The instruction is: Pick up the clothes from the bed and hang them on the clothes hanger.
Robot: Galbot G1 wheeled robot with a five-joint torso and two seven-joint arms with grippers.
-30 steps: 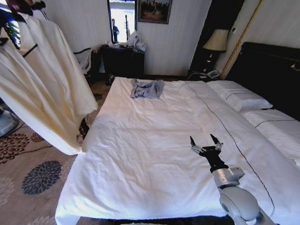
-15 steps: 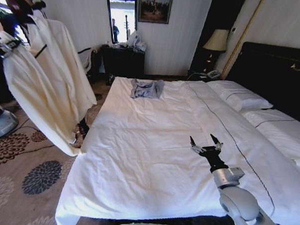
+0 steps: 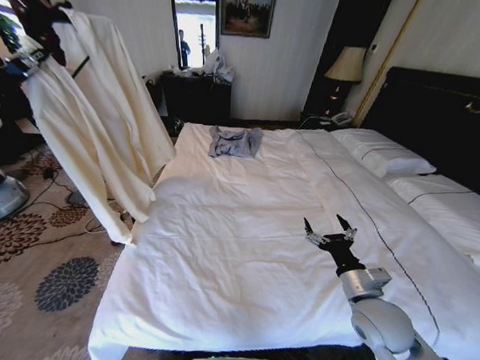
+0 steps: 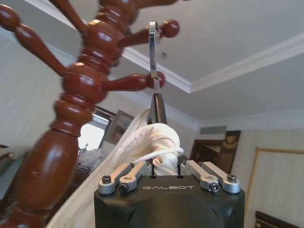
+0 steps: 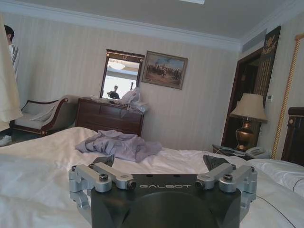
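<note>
The cream clothes (image 3: 95,118) hang at the far left, beside the bed (image 3: 236,259). My left gripper (image 3: 26,61) holds them up by their top. In the left wrist view that gripper (image 4: 161,156) is shut on a bunch of the cream fabric (image 4: 159,137) around the neck of the dark clothes hanger (image 4: 157,110). The hanger's silver hook (image 4: 153,52) stands close by the peg ends of a reddish wooden post (image 4: 78,95). My right gripper (image 3: 330,230) hovers open over the bed's near right part, holding nothing.
A grey-blue garment (image 3: 234,141) lies at the far end of the bed, in front of a dark dresser (image 3: 197,97). White pillows (image 3: 384,154) and a dark headboard (image 3: 442,117) are on the right. Patterned carpet (image 3: 52,275) lies left of the bed.
My left gripper has carried the top of the clothes to the right, and the hanging cloth has swung toward the bed. The right arm has not moved.
</note>
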